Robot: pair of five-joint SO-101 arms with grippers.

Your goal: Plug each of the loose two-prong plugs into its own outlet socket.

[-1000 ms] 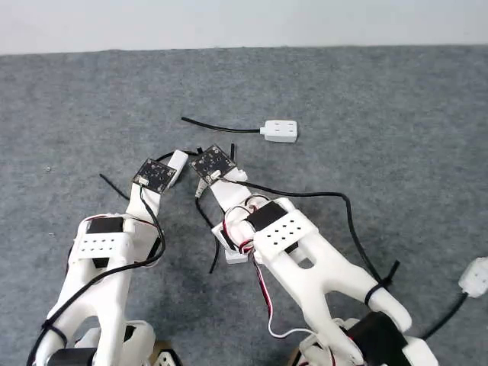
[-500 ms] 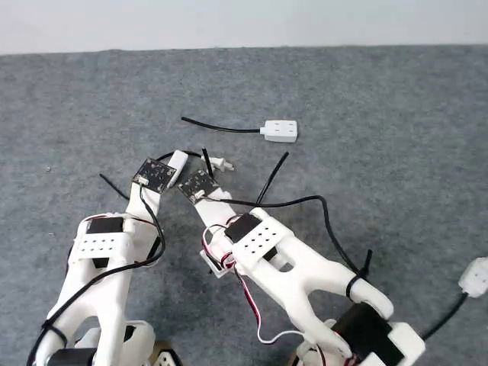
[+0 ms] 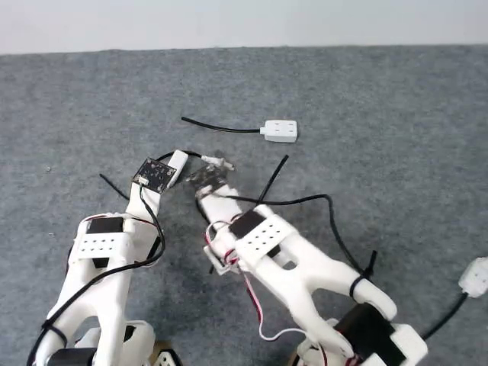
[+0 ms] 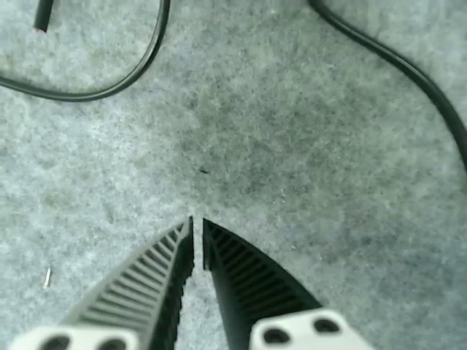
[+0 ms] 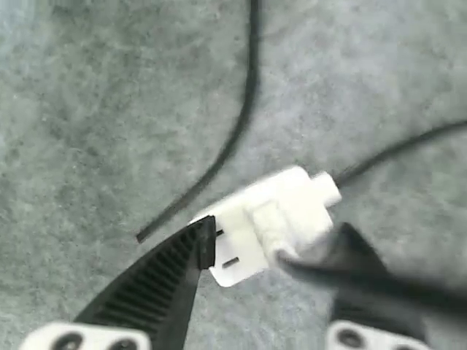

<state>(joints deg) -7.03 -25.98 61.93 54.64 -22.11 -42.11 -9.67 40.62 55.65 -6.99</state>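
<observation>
Two-prong plug (image 5: 270,211): white, over an outlet socket lying flat on the table (image 5: 87,95), right in the gap of the right gripper (image 5: 276,233). Right jaws stand open, one on each side of it. The ribbed jaw tip is touching or all but touching the outlet socket's corner; the other jaw is blurred, so contact there is unclear, and no firm grip shows.

Long axis: the outlet socket runs slantwise across the gap, cord end toward the blurred jaw, blunt end toward the ribbed one. Judgement: closing now would pinch it near its ends or corners, not its flat sides, so the wrist probably needs a little roll first.

High view: the plug (image 3: 217,162) sits just past the right gripper (image 3: 206,179) tips. Another outlet socket (image 3: 280,131) lies farther out the same way, well apart from the plug, with its own black cord trailing away from it.

The left gripper (image 4: 197,226) has its jaws closed on nothing, only a hairline slit between them, over bare table with black cord (image 4: 124,84) ahead. It is near the plug in the high view (image 3: 178,162), but the plug is not between its jaws, so the right arm is better placed.
</observation>
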